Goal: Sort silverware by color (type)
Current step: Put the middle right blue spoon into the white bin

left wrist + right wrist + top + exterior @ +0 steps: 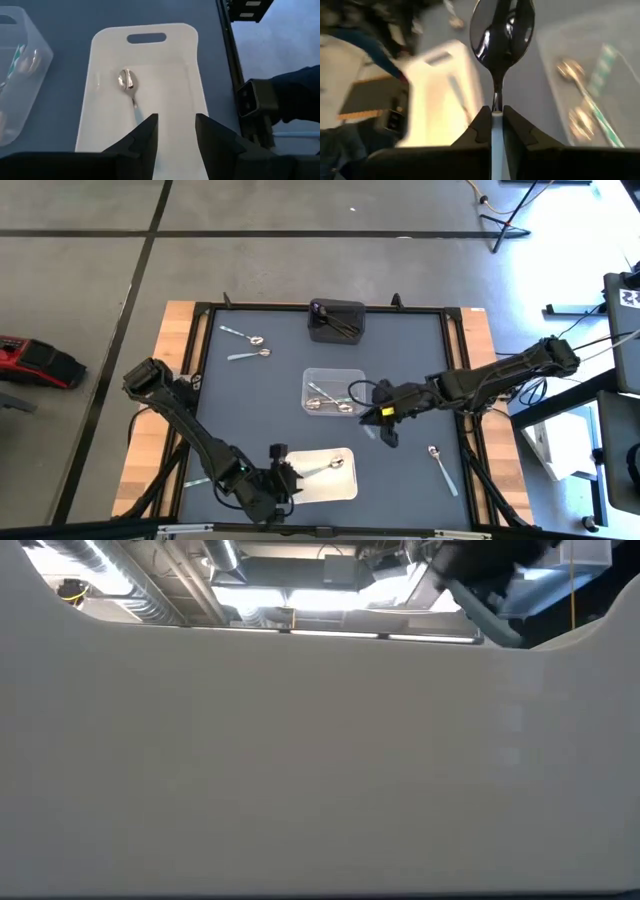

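Note:
My right gripper (385,418) hovers between the clear tray (352,376) and the white tray (345,485), shut on a spoon (502,30) with a shiny bowl and a pale handle. My left gripper (175,132) is open at the near end of the white tray (107,60). A pale-handled spoon (127,81) lies flat in that tray, its handle end running in beside one finger; I cannot tell whether they touch. The clear tray holds shiny spoons (328,402). The black tray (322,332) holds dark spoons (342,326). Loose spoons lie far left (248,338) and right (440,463). My right gripper pinches the spoon between its two fingers by the top of the pale handle (495,122), just behind the neck. The handle runs back along the fingers, and the bowl sticks out past the fingertips. The spoon is lifted clear of the table.
A second loose spoon (250,355) lies near the far left one. The dark mat (270,405) is bare between the trays and the left arm. A pale surface close to the camera fills most of the low view, with an arm (480,580) above it.

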`<move>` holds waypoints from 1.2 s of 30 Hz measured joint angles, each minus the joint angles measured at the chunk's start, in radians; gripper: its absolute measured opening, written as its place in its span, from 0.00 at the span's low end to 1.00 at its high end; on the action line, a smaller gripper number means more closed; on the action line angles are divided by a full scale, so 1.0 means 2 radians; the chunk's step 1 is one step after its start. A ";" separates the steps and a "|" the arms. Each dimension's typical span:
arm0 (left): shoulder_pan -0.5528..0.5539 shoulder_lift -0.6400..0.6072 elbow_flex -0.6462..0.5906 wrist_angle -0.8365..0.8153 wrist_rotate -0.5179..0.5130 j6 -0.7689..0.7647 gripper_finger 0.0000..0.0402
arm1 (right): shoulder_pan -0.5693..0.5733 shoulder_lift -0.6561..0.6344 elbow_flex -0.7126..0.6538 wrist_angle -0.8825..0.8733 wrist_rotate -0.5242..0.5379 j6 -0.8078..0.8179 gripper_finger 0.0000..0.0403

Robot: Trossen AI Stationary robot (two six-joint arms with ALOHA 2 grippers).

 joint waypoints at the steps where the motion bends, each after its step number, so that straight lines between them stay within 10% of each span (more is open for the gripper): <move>1: -0.002 -0.006 0.000 -0.006 -0.001 -0.005 0.31 | 0.004 0.006 0.000 0.025 -0.003 -0.008 0.03; 14: -0.019 -0.020 0.000 -0.143 -0.031 -0.137 0.31 | 0.034 0.131 0.001 0.310 -0.103 -0.048 0.03; 36: -0.029 -0.020 0.000 -0.147 -0.075 -0.140 0.31 | 0.032 0.257 0.001 0.319 -0.105 -0.122 0.16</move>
